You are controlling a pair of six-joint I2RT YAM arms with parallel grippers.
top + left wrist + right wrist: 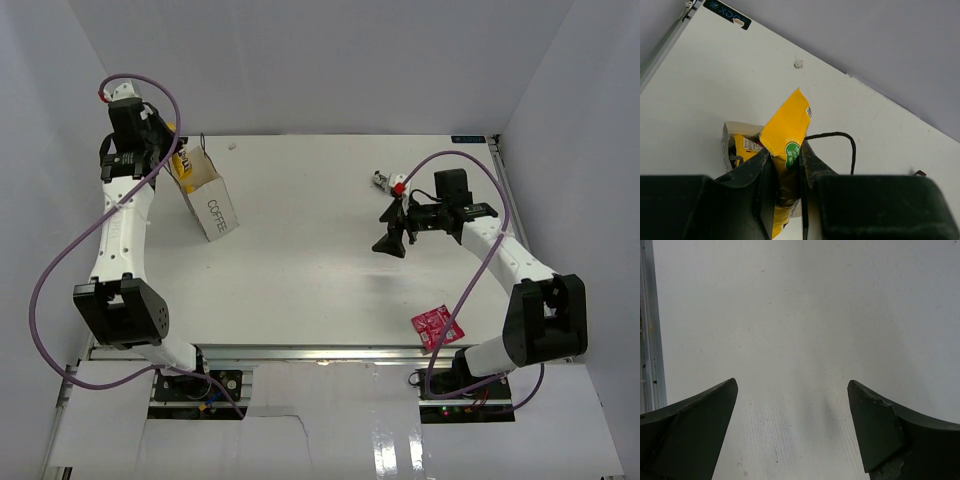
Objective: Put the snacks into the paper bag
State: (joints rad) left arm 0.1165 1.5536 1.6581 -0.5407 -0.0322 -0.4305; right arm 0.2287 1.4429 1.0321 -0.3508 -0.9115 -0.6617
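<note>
**Top view:** L gripper (172, 150) is hanging at the far-left corner of the table (320, 290), right over the open mouth of the paper bag (215, 210). A yellow packet (183, 163) is showing at the mouth, under the gripper. The bag's "COFFEE" side is showing toward the camera. R gripper (392, 230) is hovering over the mid-right of the table, well apart from the bag, w/ jaws spread. A pink-red packet (438, 326) is lying flat near the front edge, just beside the R arm. A small light object (380, 180) is sitting toward the far side, near the R gripper; too small to ID.

**L wrist view:** L gripper (786, 187) is pinching the yellow packet (787, 132) tight between both fingers (762, 190). The packet is sticking out past the fingertips, overlapping the bag mouth (726, 134). Can't tell how far it's inside. A second yellow packet (746, 145) is lying in the bag. One thin dark handle (842, 136) is looping out to the side.

**R wrist view:** R gripper (792, 430) is spreading its fingers (695, 430) wide, w/ nothing between them. Only bare tabletop is showing below, w/ a metal rail (650, 340) running along the edge.
</note>
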